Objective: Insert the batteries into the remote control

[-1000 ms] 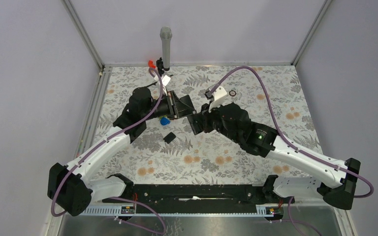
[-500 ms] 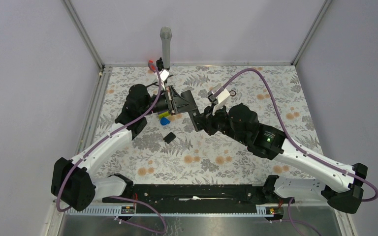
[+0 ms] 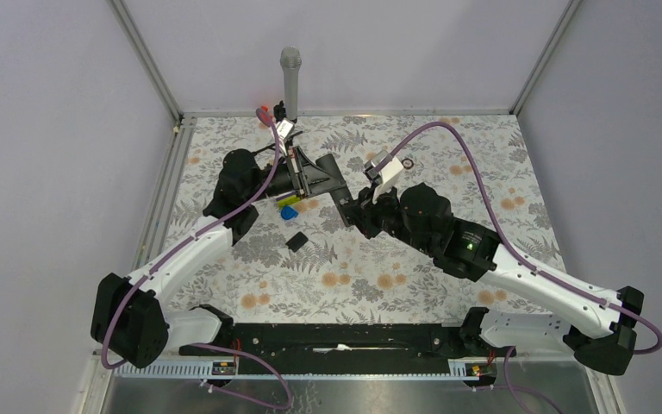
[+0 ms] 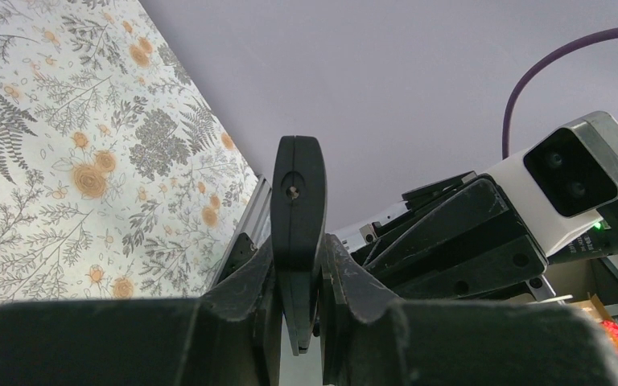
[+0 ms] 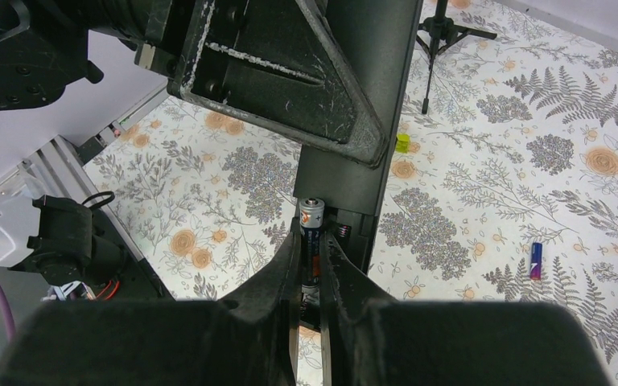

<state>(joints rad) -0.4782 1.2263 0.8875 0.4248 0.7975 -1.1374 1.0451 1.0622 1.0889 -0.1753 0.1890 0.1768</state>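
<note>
My left gripper [image 3: 317,179] is shut on the remote control [image 3: 337,194], a slim black bar held above the table; in the left wrist view the remote [image 4: 298,193] stands edge-on between the fingers [image 4: 245,285]. My right gripper [image 3: 352,211] is shut on a battery [image 5: 312,229], its plus end up. The battery lies against the remote's [image 5: 358,153] open compartment [image 5: 343,233] at the bar's lower end. The left gripper's body [image 5: 273,72] fills the top of the right wrist view. A second battery [image 5: 536,260] lies on the floral table.
A small flat black square piece [image 3: 295,241], a blue object [image 3: 288,213] and a yellow-green piece [image 3: 286,201] lie below the left gripper. The grey microphone [image 3: 290,73] stands on its stand at the far edge. A small ring [image 3: 407,162] lies a little right of centre.
The right gripper has barely moved, still holding the battery at the remote. The left gripper has swung the remote a little toward the far side.
</note>
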